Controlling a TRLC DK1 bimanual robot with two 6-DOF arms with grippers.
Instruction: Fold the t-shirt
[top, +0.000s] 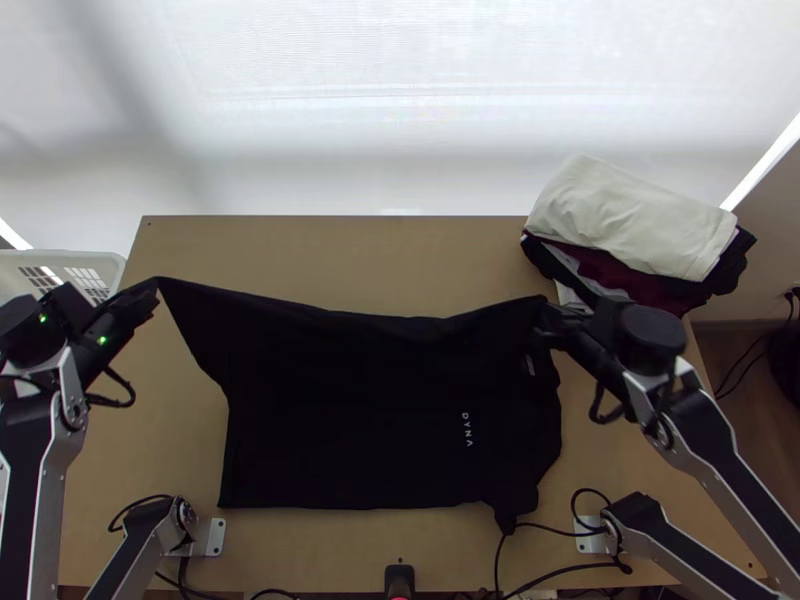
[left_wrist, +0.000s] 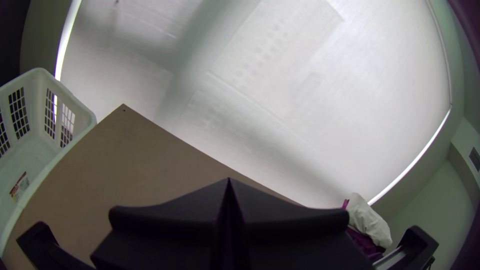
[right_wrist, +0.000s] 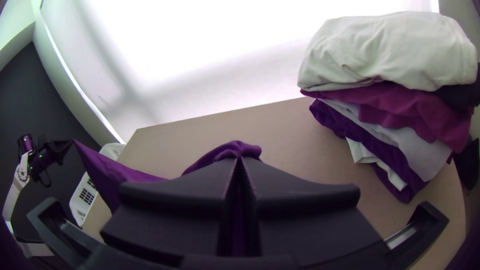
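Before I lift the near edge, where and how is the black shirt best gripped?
Probably at the shirt's near left corner, pinched low from the left: it looks flat and square on the table, while the left tool and right tool hold up the far edge.

Top view: daylight-bright. Light came through a pale screen (top: 420, 90) beyond the table (top: 330, 245), soft and diffuse; broad grey shadow bands crossed the screen, one slanting at upper left. Hard white glare at the slit (top: 765, 168) on the right. Tabletop evenly lit, duller. T-shirt (top: 370, 400) very dark, most folds lost in black. Green lights (top: 102, 341) glowed on the left arm (top: 30, 490). Right wrist view: screen burned out to white, table edge bowed at right. Left wrist view: bright strip bent into an arc, corners dark.
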